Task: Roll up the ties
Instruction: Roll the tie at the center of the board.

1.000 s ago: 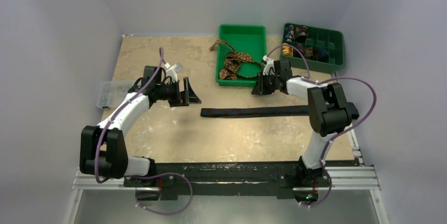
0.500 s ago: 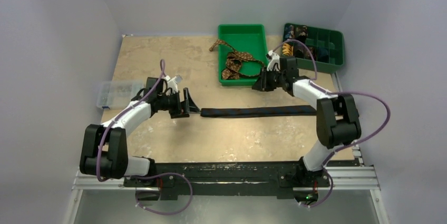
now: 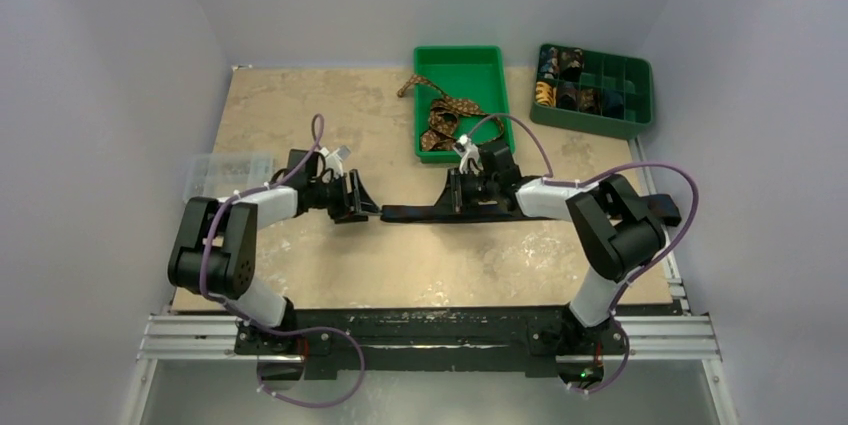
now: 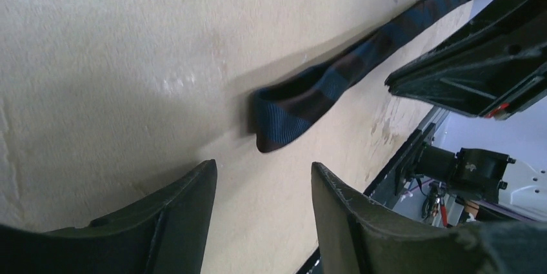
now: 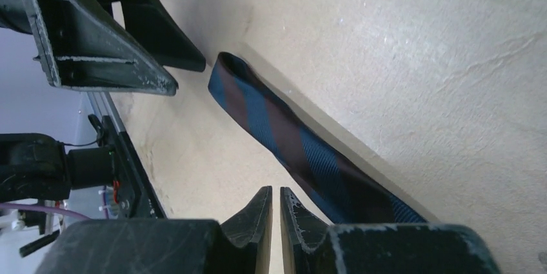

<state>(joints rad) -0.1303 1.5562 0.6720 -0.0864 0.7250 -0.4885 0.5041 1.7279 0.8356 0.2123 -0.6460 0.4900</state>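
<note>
The dark navy tie (image 3: 415, 213) lies flat and straight across the middle of the table. My left gripper (image 3: 362, 200) is open, low at the tie's left end; in the left wrist view the rounded tie end (image 4: 284, 122) lies just ahead of the open gripper (image 4: 261, 171). My right gripper (image 3: 458, 195) is shut and empty, over the tie a little right of that end. In the right wrist view the tie (image 5: 284, 138) runs just beside the shut gripper (image 5: 276, 193). The brown patterned tie (image 3: 445, 120) lies loose in the green bin (image 3: 460, 55), one end hanging over its left edge.
A green compartment tray (image 3: 630, 95) at the back right holds several rolled coils. A clear plastic box (image 3: 225, 173) sits at the left table edge. The left gripper (image 5: 97, 42) shows close ahead in the right wrist view.
My left gripper moved down to the navy tie's left end. My right gripper swung left from beside the green bin down onto the tie.
</note>
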